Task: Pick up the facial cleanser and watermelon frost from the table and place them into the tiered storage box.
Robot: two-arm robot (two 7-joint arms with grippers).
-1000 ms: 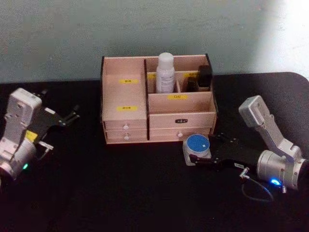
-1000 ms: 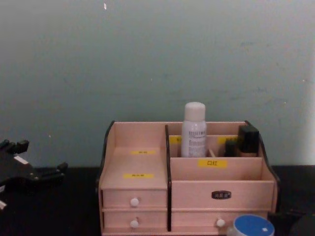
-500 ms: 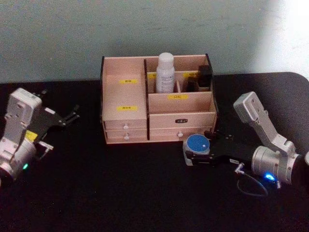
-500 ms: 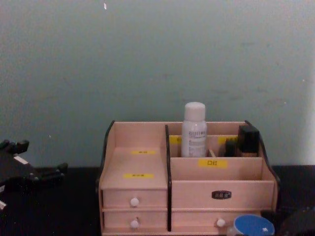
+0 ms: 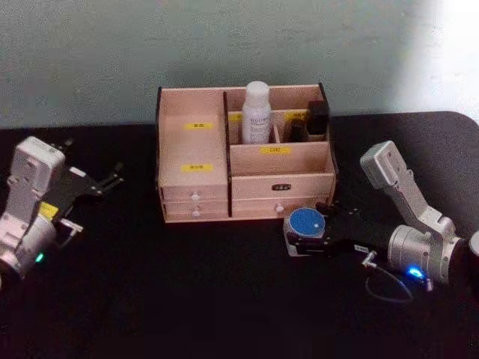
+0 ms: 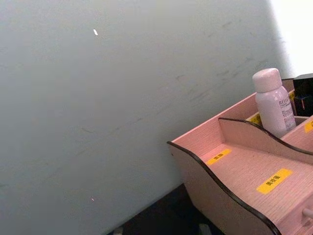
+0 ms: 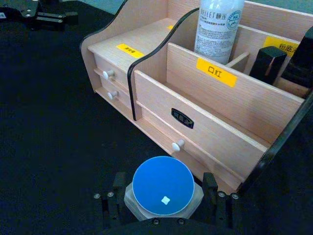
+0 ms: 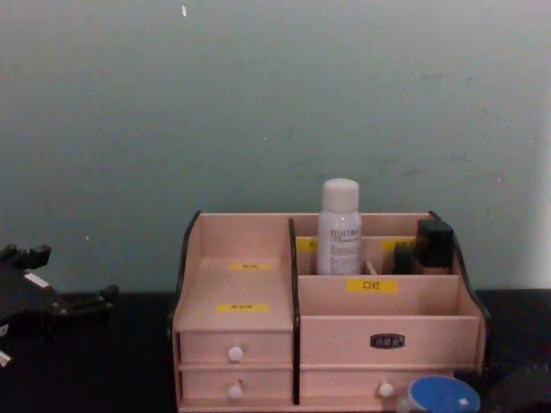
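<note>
Right at my near edge, at about 4 o'clock on the black table [image 5: 187, 299], my right gripper [image 7: 165, 188] lies low with its jaws spread and the watermelon frost, a short, wide, frosted jar with a round blue lid [image 5: 307, 224], sitting between them. One black finger [image 7: 119, 182] stands on each side, just beside the jar's walls. I can't tell whether they press it. The jar rests on the table, just in front of the tiered storage box, a light wooden organiser with dark side trims, yellow labels and white-knobbed drawers [image 5: 281, 185], at its 5 o'clock corner beside the lower right drawer. Out at 9 o'clock from the box, well apart from it, my left gripper [image 5: 116, 174] sits parked above the table with its jaws parted, holding nothing. Farther back, the facial cleanser, a tall white cylindrical bottle with a rounded white cap and grey lettering [image 5: 257, 114], stands upright in a rear compartment, just right of the dark middle divider. At its 3 o'clock, in the same back row, stands a dark squarish container [image 5: 317, 120]. Beyond it all, at 12 o'clock, a pale green wall [image 8: 258, 103].
</note>
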